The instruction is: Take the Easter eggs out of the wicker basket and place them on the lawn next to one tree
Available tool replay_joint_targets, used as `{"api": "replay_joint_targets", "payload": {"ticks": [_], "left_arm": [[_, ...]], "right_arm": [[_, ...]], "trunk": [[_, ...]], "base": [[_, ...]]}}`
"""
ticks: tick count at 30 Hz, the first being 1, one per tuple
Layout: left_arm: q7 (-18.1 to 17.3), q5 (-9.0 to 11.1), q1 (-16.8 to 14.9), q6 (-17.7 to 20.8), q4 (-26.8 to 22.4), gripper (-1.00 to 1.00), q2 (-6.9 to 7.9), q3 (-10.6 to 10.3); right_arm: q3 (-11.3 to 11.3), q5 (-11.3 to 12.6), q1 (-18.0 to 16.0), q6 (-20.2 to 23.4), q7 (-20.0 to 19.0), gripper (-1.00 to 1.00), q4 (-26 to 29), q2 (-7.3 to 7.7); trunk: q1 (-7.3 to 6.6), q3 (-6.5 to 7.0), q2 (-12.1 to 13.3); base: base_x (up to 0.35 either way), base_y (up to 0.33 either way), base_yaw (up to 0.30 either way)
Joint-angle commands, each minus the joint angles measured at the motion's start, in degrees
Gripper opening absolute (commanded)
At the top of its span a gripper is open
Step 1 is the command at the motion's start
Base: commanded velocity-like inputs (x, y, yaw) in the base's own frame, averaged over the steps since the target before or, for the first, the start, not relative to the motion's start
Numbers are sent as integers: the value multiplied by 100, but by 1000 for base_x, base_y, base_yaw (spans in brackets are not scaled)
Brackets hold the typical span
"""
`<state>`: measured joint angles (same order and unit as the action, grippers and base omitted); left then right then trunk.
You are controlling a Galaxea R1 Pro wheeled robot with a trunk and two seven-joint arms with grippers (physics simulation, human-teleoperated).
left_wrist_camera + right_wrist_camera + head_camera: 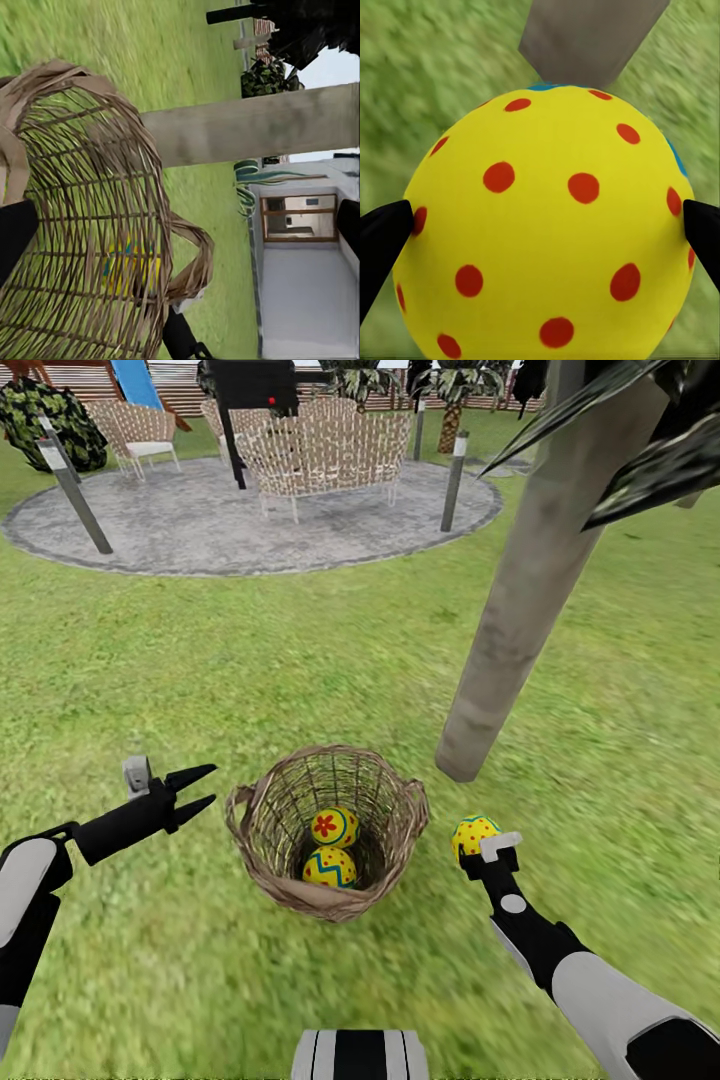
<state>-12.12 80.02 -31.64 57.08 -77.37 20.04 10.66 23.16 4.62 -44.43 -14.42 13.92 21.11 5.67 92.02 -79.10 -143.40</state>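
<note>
Head view. Robot trunk (pixel 360 1055): striped black and white, at the near edge. Left gripper (pixel 196 792): black fingers (pixel 192 775) spread apart and holding nothing, just beside the wicker basket's left side, above the lawn (pixel 150 690). Wicker basket (pixel 262 838): round, brown, open weave, on the grass between the two arms; two Easter eggs lie inside, touching, one with a red flower (pixel 334 826), one with a blue zigzag band (pixel 329 868). Right gripper (pixel 474 846): closed around a third, red-dotted egg (pixel 472 832), just right of the basket and outside it, near the foot of the tree. Tree (pixel 535 575): thick pale trunk, leaning, base on the grass close behind the basket's right rim. Grey paved circle (pixel 250 525) with wicker chairs (pixel 325 450) and posts, well beyond.

Left wrist view. Basket wall (pixel 90 195) close up; yellow and blue of an egg (pixel 129 266) through the weave. Tree trunk (pixel 255 124) beyond it; white house (pixel 307 247) farther off.

Right wrist view. Dotted egg (pixel 547 225): yellow, red spots, pinched between two black fingertips (pixel 382 240) touching opposite sides. Tree trunk (pixel 589 37) and grass (pixel 427 67) behind.
</note>
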Motion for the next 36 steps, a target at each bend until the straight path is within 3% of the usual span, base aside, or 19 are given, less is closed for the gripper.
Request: {"api": "replay_joint_targets", "payload": {"ticks": [1,3,7,11,18,24,25,27,28,30,36], "left_arm": [[-73,-48,-3,22,2,100,0,8],[-205,-48,-2,22,7,100,4,10],[-913,-65,24,14,67,100,9,15],[-908,-74,132,-4,73,100,44,42],[-1099,-73,219,-12,74,100,270,51],[-1187,-74,412,-4,82,100,464,245],[-1189,-74,438,-4,80,100,536,773],[-1195,-74,440,-4,74,100,536,779],[-1196,-74,440,-4,73,100,536,780],[-1196,-74,440,-4,73,100,536,780],[-1196,-74,440,-4,73,100,536,780]], "right_arm": [[48,48,-4,-17,31,-100,-3,5],[48,48,-4,-17,31,-100,-2,-5],[48,32,-4,-48,31,-100,4,3],[57,13,-119,-11,40,-100,3,21],[49,13,-188,27,49,-100,7,22],[49,15,-189,27,58,-100,4,12],[43,21,-189,27,80,-100,1,13],[33,36,-189,60,388,-100,-1,7],[31,32,-207,425,576,-100,-2,5],[31,50,-410,765,592,-100,-87,-6],[39,47,-854,835,576,-100,-643,-62]], "trunk": [[1,-26,-3],[6,-71,-6],[17,-159,-11],[17,-159,-11],[17,-159,-11],[25,-225,-15],[27,-247,-17],[33,-292,-19],[33,-292,-19],[38,-336,-22],[48,-424,-27]], "base": [[0,0,0],[0,0,0],[0,0,0],[0,0,0],[0,0,0],[0,0,0],[0,0,0],[0,0,0],[0,0,0],[0,0,0],[0,0,0]]}}
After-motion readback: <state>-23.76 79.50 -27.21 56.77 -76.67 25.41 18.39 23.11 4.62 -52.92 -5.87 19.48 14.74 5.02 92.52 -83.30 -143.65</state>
